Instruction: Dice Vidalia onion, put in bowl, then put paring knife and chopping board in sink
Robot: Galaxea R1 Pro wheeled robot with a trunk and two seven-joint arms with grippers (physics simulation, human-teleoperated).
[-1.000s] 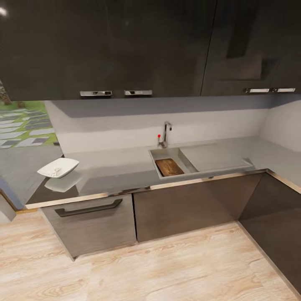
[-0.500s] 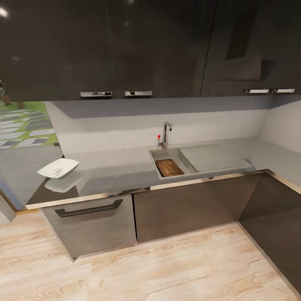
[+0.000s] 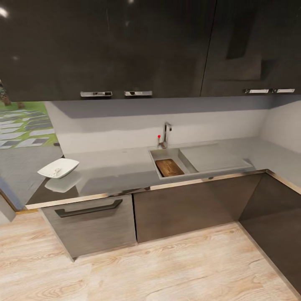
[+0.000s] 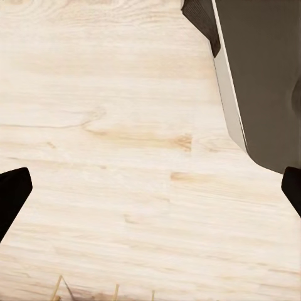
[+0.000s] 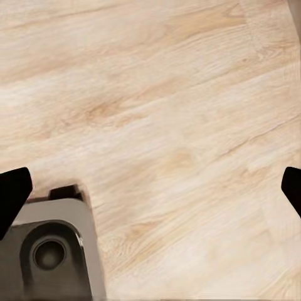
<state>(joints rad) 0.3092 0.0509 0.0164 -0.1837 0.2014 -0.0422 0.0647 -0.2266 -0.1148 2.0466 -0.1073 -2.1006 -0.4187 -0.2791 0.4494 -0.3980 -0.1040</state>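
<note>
Facing you, left to right: the bowl is sitting on the countertop, and the chopping board is lying inside the sink. Your left gripper and right gripper are both hanging spread wide over the wooden floor, gripping nothing.

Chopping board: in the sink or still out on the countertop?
In the sink. The chopping board lies flat inside the basin of the sink, below the rim, not on the grey countertop.

Dark glossy wall cabinets, pale grey backsplash, light wood-plank floor, perhaps a window at left.
</note>
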